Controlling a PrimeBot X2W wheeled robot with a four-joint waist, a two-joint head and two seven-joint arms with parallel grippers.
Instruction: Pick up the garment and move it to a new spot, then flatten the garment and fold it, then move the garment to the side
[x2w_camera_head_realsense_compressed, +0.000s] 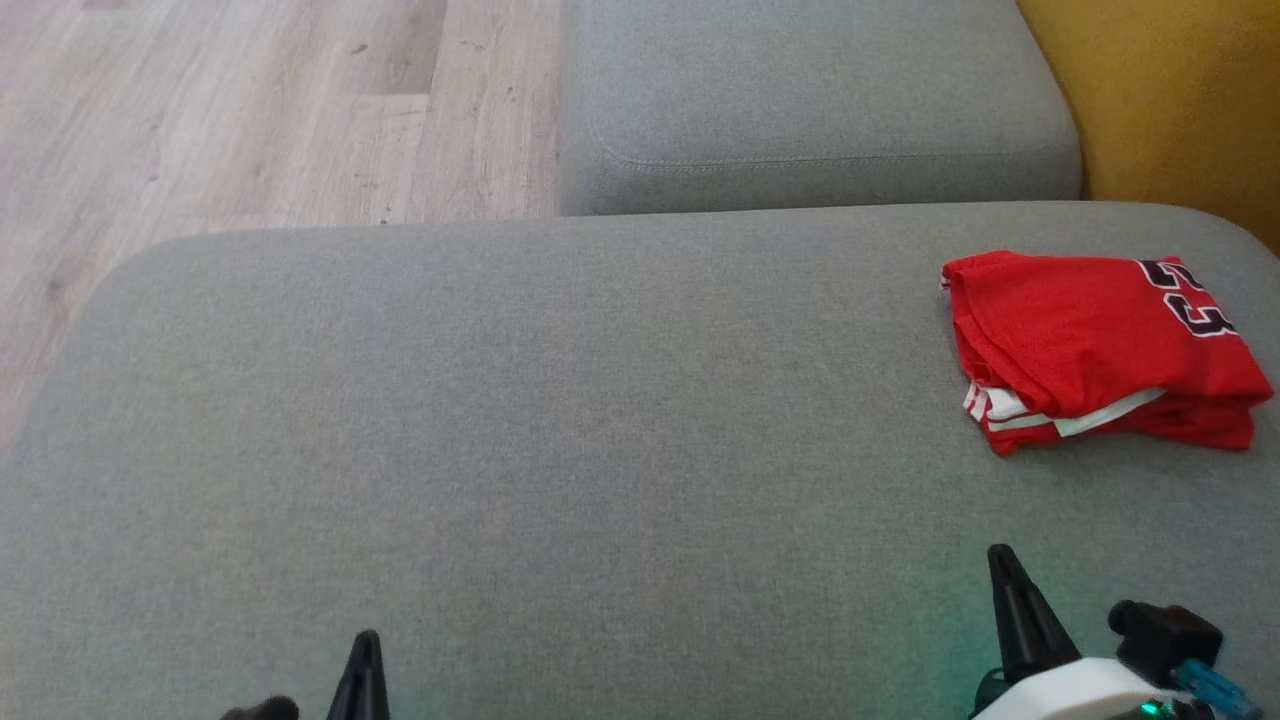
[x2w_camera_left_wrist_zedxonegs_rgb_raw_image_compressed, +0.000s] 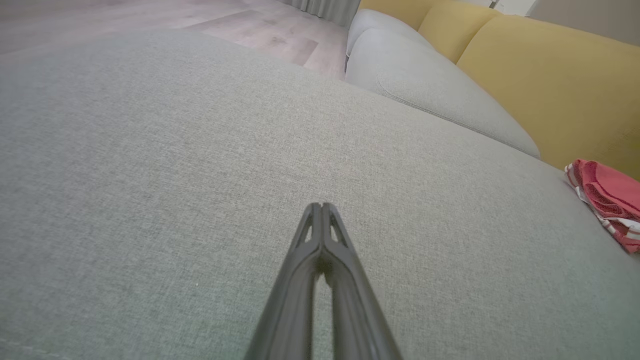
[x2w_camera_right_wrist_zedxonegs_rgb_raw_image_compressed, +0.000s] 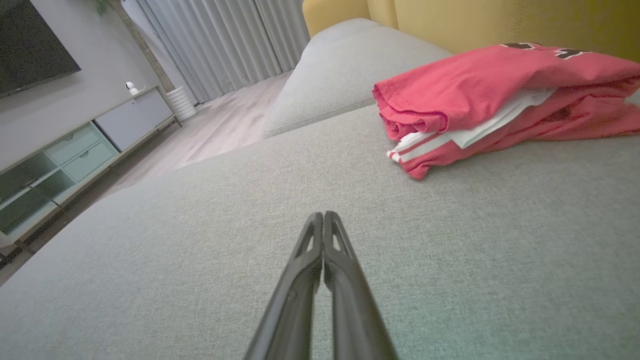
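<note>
- lying folded in a compact stack, the red jersey-style garment (x2w_camera_head_realsense_compressed: 1090, 340) with white trim and dark numerals sits at the far right of the wide grey fabric sofa seat (x2w_camera_head_realsense_compressed: 600, 420), close to the mustard-yellow backrest (x2w_camera_head_realsense_compressed: 1180, 90).
- the left tool (x2w_camera_head_realsense_compressed: 366, 638) shows at the lower left of the head view, its two long dark fingers pressed together to a point and pinching nothing, well apart from the garment.
- the right tool (x2w_camera_head_realsense_compressed: 1000, 552) shows at the lower right, fingers likewise pressed together on nothing, near the garment but not touching it.
- in the right wrist view the garment (x2w_camera_right_wrist_zedxonegs_rgb_raw_image_compressed: 475, 95) lies ahead and to the right of the tool's tips (x2w_camera_right_wrist_zedxonegs_rgb_raw_image_compressed: 324, 214), with white-striped edges showing under the top red layer.
- a second grey cushion (x2w_camera_head_realsense_compressed: 800, 90) and pale wooden floor (x2w_camera_head_realsense_compressed: 250, 100) lie beyond the seat.
</note>
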